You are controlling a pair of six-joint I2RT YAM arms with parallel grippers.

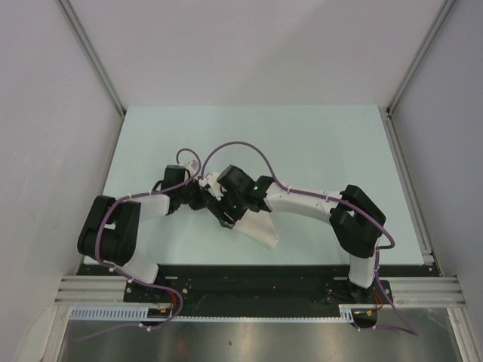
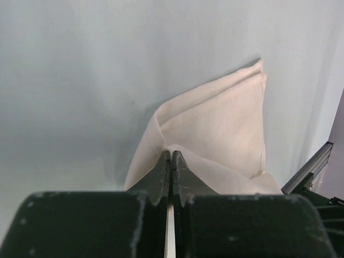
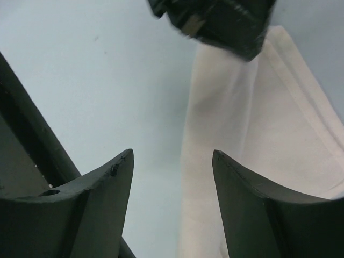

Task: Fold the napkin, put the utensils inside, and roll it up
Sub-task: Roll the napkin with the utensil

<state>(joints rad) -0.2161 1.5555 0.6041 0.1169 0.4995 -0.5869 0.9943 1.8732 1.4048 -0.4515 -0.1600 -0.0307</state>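
One napkin (image 2: 215,123) (folded), pinched by the shut left fingers (image 2: 158,180); the right fingers (image 3: 102,204) stand apart, empty.

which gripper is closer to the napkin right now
Left. The left gripper is pinched shut on a fold of the napkin; the right gripper hangs open close by, not gripping it.
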